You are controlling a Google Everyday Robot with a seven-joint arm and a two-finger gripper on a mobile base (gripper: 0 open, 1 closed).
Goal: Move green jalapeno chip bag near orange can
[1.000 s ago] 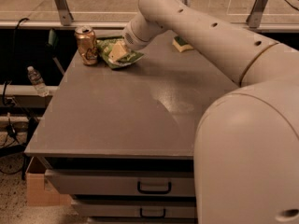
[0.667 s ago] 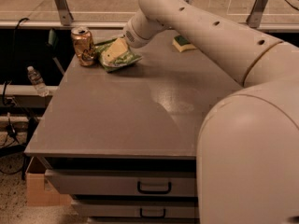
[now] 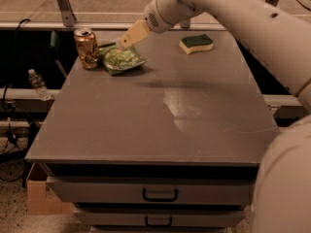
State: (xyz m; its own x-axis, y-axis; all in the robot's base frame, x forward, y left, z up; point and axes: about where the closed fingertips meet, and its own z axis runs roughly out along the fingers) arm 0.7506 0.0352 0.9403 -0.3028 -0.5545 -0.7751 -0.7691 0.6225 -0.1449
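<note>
The green jalapeno chip bag (image 3: pixel 121 58) lies flat at the table's far left, its left edge right beside the orange can (image 3: pixel 86 47), which stands upright at the far left corner. My gripper (image 3: pixel 127 39) hangs just above the bag's far edge, reaching in from the upper right on the white arm (image 3: pixel 228 8). I cannot tell whether it touches the bag.
A yellow-and-green sponge (image 3: pixel 196 43) lies at the far right of the grey table (image 3: pixel 160 125). A water bottle (image 3: pixel 38 84) and cables sit off the left edge. Drawers (image 3: pixel 160 193) are below the front edge. My arm's bulk fills the right side.
The bag still rests on the table beside the can. My gripper has risen slightly above the bag.
</note>
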